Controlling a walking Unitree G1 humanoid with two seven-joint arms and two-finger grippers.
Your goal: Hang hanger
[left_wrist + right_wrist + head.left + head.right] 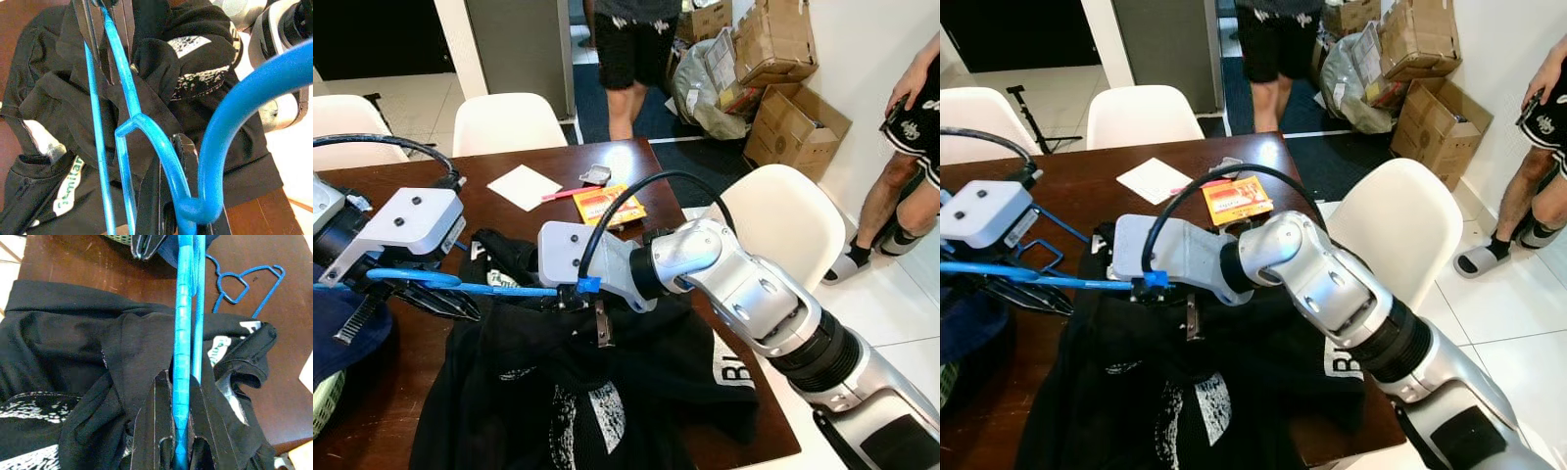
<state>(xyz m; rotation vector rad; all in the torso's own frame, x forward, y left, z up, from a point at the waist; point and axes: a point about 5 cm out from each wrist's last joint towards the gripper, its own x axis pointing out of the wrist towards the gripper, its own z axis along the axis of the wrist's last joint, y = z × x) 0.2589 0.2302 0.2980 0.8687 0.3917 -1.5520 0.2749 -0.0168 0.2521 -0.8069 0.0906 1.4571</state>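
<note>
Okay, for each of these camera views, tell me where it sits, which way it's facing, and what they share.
Left eye view: head, facing down at the brown table; both silver arms show.
Right eye view: same scene.
Left wrist view: looks along the left claw, shut on nothing, the blue hanger passing in front of it above the black shirt.
Right wrist view: looks along the right claw, shut on the hanger's bar.
Shared: hanger and shirt.

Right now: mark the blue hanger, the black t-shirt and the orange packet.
blue hanger [499,289], left eye view, on the straight bar between the two grippers.
black t-shirt [636,377], left eye view, on plain black fabric right of the white print.
orange packet [1237,199], right eye view, on the middle of its face.
</note>
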